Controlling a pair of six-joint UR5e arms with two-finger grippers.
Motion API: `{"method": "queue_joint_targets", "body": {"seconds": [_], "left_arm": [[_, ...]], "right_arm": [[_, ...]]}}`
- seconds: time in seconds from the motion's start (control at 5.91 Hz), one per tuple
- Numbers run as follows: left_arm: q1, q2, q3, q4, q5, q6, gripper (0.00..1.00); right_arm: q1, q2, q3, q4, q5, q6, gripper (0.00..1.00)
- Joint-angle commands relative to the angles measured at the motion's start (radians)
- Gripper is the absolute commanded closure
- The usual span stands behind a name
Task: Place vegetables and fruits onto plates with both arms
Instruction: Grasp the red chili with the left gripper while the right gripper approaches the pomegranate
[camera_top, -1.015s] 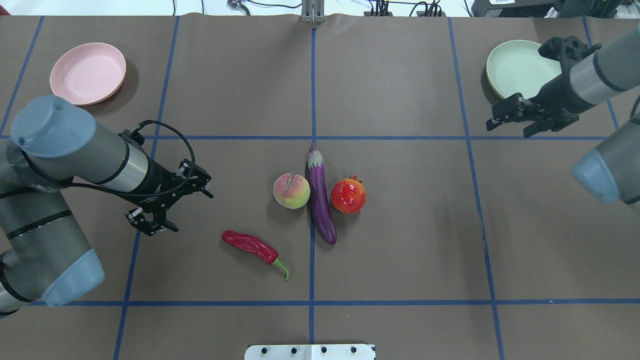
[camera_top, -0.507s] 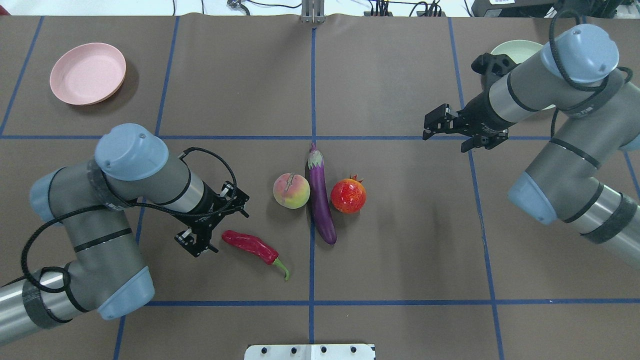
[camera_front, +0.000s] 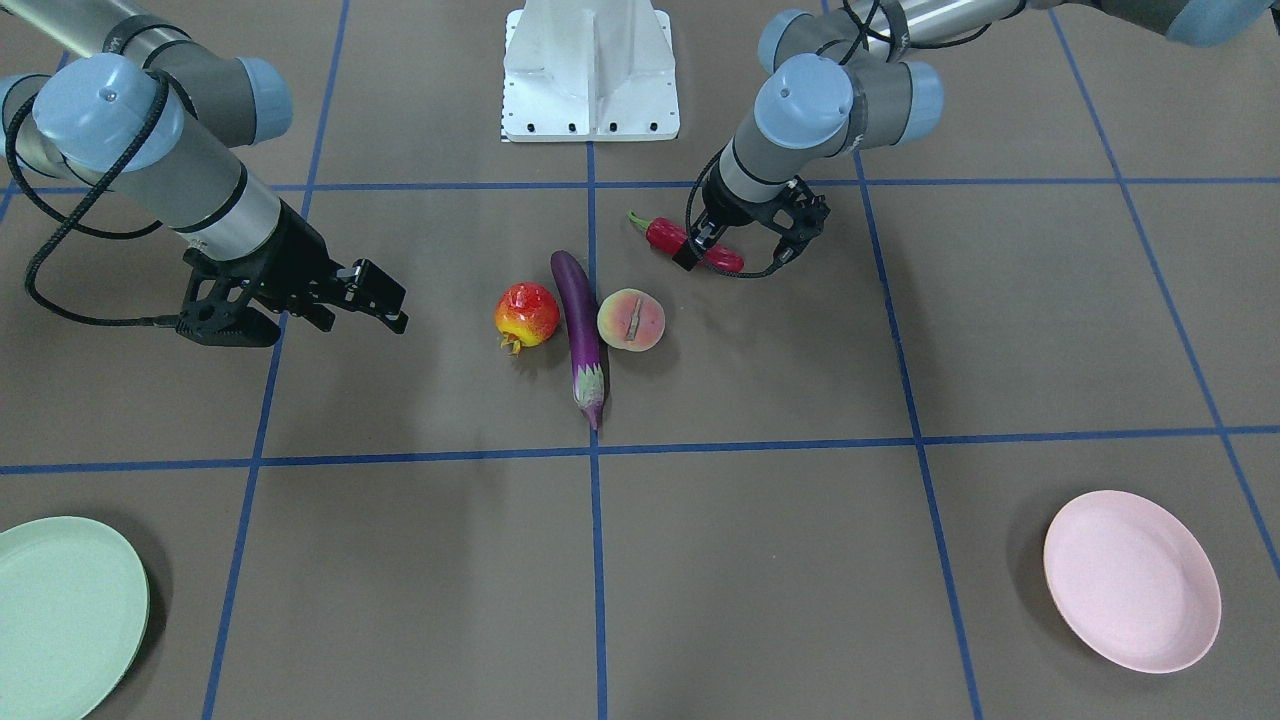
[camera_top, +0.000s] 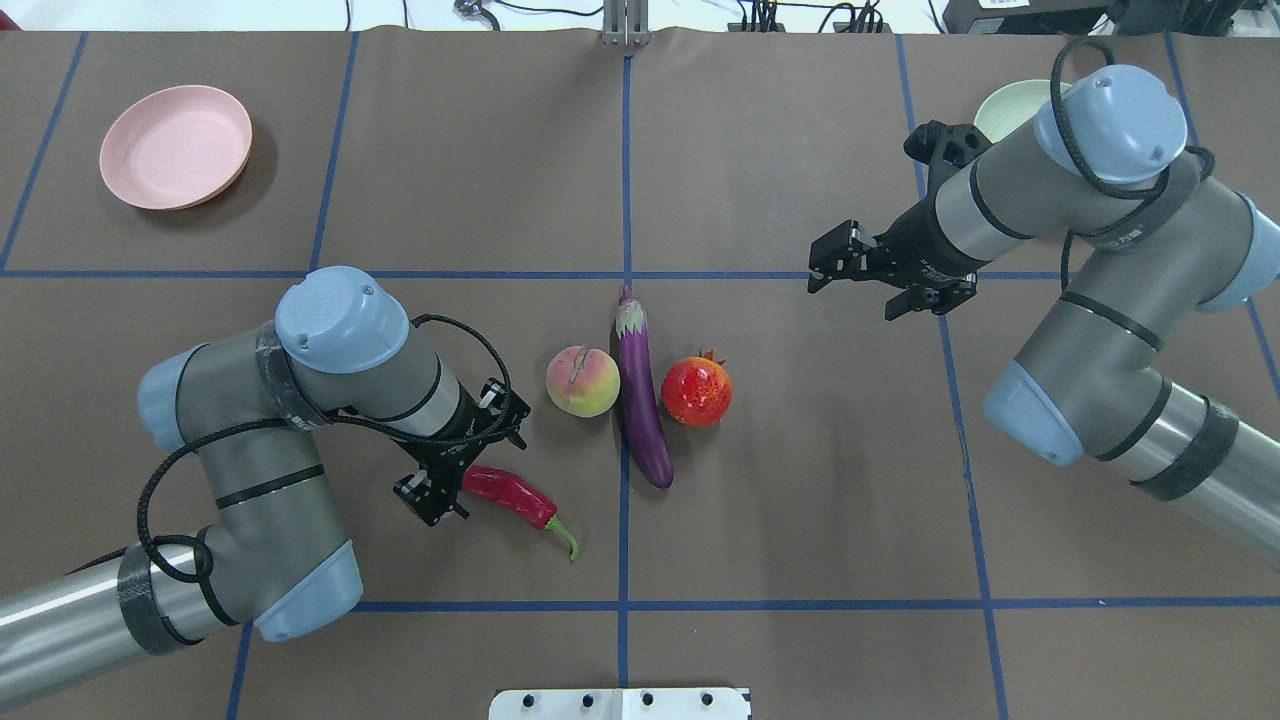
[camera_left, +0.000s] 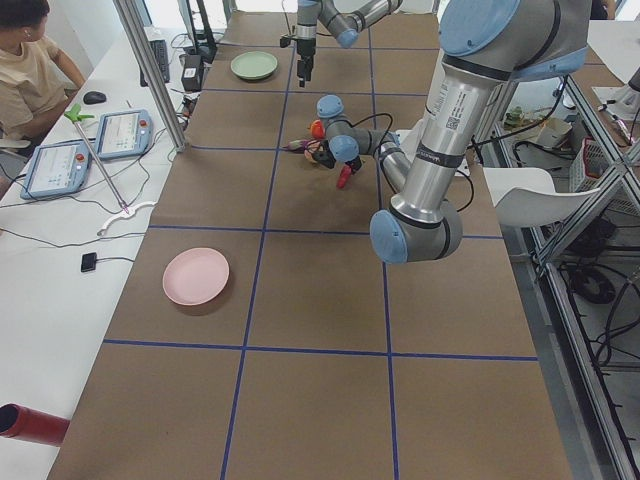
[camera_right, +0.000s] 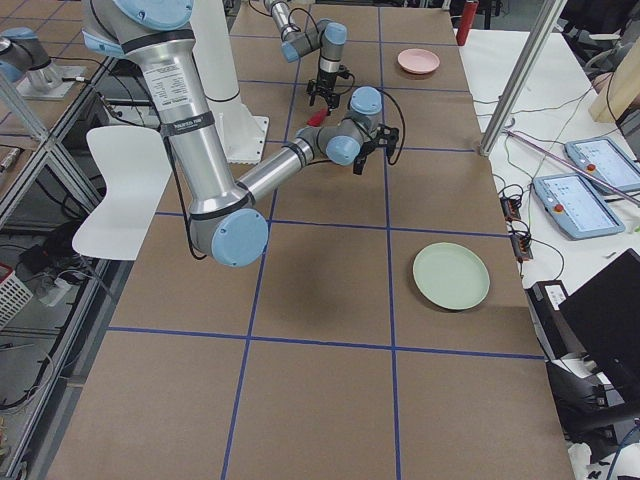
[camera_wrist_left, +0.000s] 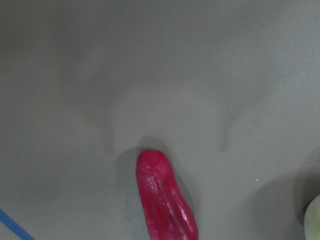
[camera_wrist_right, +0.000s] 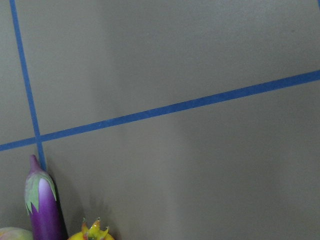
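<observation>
Moved: left gripper (camera_top: 445, 488) across to the chili's blunt end; right gripper (camera_top: 857, 292) inward, off the green plate (camera_front: 60, 610)
Chili (camera_top: 512, 497): flat on the table, near-left of the peach (camera_top: 582, 381)
Left fingers: spread either side of the chili's blunt end, contact unclear
Eggplant (camera_top: 640, 400): along the centre line, between peach and pomegranate (camera_top: 696, 391)
Right fingers: spread, holding nothing, well apart from the pomegranate
Plates: pink plate (camera_top: 175, 147) far left, green far right

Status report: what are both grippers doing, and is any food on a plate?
Left gripper open over the chili, blunt end. Right gripper open, short of the pomegranate. Pink plate and green plate empty; nothing blocks the chili.
</observation>
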Motion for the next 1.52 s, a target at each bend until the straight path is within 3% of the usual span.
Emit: {"method": "queue_joint_targets", "body": {"seconds": [0.0, 0.17, 0.34, 0.51, 0.85, 1.01, 1.35], "left_arm": [[0.015, -0.011, 0.024, 0.0, 0.001, -0.002, 0.09], [0.026, -0.024, 0.036, 0.0, 0.003, -0.009, 0.15], [0.026, -0.029, 0.037, 0.002, 0.012, -0.046, 0.65], [0.026, -0.029, 0.035, 0.0, 0.014, -0.051, 0.99], [-0.007, -0.031, -0.012, 0.04, 0.007, -0.046, 1.0], [-0.061, -0.028, -0.058, 0.09, 0.003, -0.028, 1.0], [-0.189, -0.029, -0.052, 0.089, 0.01, 0.158, 1.0]], "right_arm": [[-0.014, 0.007, 0.001, 0.0, -0.001, 0.01, 0.0], [-0.015, 0.02, 0.002, 0.0, 0.0, 0.011, 0.0], [-0.015, 0.023, 0.002, 0.0, 0.001, 0.028, 0.0], [-0.015, 0.02, 0.032, -0.002, 0.004, 0.04, 0.0], [-0.047, 0.026, 0.048, -0.002, -0.03, 0.097, 0.0], [-0.111, 0.03, 0.045, -0.003, -0.102, 0.12, 0.0], [-0.202, 0.038, 0.04, -0.012, -0.206, 0.207, 0.0]]}}
